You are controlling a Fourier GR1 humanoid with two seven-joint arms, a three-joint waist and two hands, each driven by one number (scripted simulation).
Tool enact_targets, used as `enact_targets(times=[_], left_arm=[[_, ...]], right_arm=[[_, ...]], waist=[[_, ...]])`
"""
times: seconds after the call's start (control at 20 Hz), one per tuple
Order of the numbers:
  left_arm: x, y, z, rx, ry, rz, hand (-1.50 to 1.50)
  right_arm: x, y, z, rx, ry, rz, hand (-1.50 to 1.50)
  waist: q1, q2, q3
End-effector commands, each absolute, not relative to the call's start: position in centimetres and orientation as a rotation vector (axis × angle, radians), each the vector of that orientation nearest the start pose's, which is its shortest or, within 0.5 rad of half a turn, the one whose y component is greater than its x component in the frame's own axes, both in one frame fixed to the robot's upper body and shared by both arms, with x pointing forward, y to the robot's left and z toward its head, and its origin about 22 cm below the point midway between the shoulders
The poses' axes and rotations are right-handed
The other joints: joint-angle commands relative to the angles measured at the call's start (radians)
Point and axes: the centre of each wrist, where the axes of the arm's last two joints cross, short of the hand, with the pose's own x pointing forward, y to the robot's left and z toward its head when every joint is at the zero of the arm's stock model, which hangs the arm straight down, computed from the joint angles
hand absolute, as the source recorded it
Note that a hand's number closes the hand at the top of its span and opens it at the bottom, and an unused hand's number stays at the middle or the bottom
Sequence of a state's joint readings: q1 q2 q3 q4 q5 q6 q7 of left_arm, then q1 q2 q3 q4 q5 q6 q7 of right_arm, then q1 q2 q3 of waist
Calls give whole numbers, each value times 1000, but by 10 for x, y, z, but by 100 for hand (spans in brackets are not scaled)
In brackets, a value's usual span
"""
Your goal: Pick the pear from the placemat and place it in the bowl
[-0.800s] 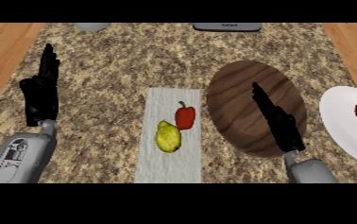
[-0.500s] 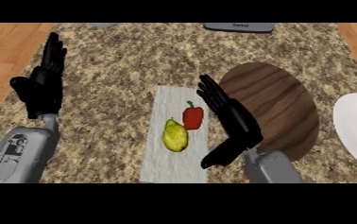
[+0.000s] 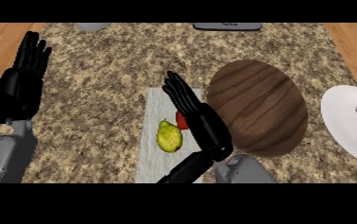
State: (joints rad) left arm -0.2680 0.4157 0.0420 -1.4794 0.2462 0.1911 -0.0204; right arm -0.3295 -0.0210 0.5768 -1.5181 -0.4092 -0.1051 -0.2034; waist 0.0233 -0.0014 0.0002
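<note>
Since the earlier frame, the right hand (image 3: 206,124) has moved left from over the wooden bowl (image 3: 259,106) and now hangs above the grey placemat (image 3: 155,147) in the centre of the frame, fingers straight and open, holding nothing. It partly hides a red fruit (image 3: 181,121). Just left of the palm lies the yellow pear (image 3: 169,137), on the placemat. At the left edge, the left hand (image 3: 22,87) rests open, fingers up. A white plate (image 3: 342,116) shows at the right edge.
</note>
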Motion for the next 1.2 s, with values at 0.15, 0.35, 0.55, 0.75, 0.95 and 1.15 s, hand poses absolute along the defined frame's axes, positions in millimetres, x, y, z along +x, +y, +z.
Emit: enact_targets(times=[0.15, 0.35, 0.55, 0.75, 0.95, 1.15], left_arm=[[299, 316, 87, 240, -1776, 38, 0], [302, 330, 88, 254, -1796, 26, 0], [300, 320, 84, 248, -1804, 10, 0], [297, 317, 71, 231, -1791, 19, 0], [308, 322, 96, 230, -1789, 20, 0], [303, 333, 88, 229, -1794, 35, 0]], right_arm=[[281, -126, 83, 568, -1817, 526, -150], [304, -175, 119, 452, -1751, 650, -150], [328, -198, 141, 377, -1598, 934, -150], [339, -195, 153, 430, -1471, 1163, -150], [341, -194, 140, 450, -1403, 1342, -150], [355, -181, 141, 470, -1354, 1371, -150]], waist=[[-24, -1, -1], [-27, 0, -1], [-10, 3, 0], [-4, 6, -1], [-11, 5, 0], [-14, 2, 0]])
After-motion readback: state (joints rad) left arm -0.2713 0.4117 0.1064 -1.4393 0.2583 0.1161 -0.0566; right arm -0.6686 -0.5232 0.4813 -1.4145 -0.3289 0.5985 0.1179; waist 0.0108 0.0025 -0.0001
